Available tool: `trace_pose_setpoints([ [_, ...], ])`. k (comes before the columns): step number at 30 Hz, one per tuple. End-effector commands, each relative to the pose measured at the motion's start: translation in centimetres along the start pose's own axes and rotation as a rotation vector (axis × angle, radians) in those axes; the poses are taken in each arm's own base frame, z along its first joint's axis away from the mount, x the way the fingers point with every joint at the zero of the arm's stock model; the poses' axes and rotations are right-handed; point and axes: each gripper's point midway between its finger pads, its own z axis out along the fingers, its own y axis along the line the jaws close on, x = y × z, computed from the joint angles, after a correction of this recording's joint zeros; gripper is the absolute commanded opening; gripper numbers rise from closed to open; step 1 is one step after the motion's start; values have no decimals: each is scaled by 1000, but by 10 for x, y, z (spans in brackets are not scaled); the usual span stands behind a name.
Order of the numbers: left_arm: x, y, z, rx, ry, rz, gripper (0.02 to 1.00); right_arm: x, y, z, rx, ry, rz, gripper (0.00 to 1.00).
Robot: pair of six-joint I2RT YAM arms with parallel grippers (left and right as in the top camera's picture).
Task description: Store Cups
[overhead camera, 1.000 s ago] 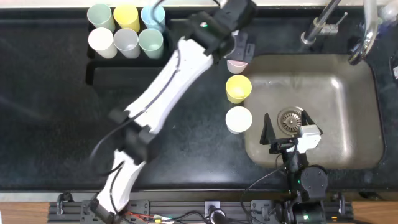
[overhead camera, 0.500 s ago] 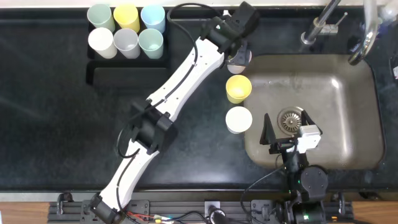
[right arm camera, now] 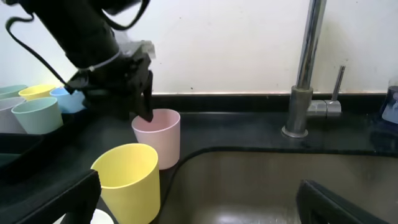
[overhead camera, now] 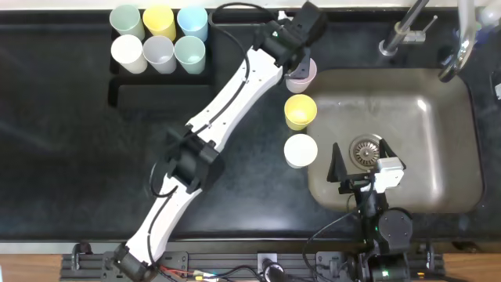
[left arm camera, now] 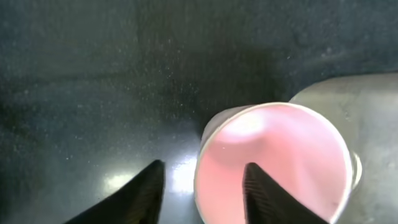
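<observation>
A pink cup stands upright on the dark counter at the sink's back left corner. My left gripper is over it, closing, and in the left wrist view its jaws straddle the pink cup's rim, one finger inside and one outside. A yellow cup and a white cup stand in a row in front of the pink one. The right wrist view also shows the pink cup, the yellow cup and the left gripper. My right gripper stands open and empty above the sink.
A black rack at the back left holds several pastel cups. The steel sink lies at the right with its drain, and the faucet stands behind it. The left arm stretches diagonally across the counter.
The left arm has lowered its gripper onto the pink cup's rim. The right arm has kept still.
</observation>
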Motion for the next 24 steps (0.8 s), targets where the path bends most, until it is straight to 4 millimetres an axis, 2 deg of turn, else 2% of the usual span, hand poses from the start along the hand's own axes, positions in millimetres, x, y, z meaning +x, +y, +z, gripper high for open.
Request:
trace_pose_setpoints([
  [1, -1, 1, 6, -10, -4, -2, 347, 3, -1, 0, 5, -2, 0, 996],
  [8, -1, 1, 5, -12, -3, -1, 62, 3, -1, 0, 5, -2, 0, 998],
  [11, -2, 1, 4, -10, -6, -2, 34, 3, -1, 0, 5, -2, 0, 998],
  [15, -12, 3, -15, -10, -50, -8, 34, 3, -1, 0, 5, -2, 0, 998],
  [18, -28, 6, -47, -8, -121, -16, 34, 3, -1, 0, 5, -2, 0, 998],
  [24, -54, 31, -147, -38, -298, -56, 34, 3, -1, 0, 5, -2, 0, 998],
])
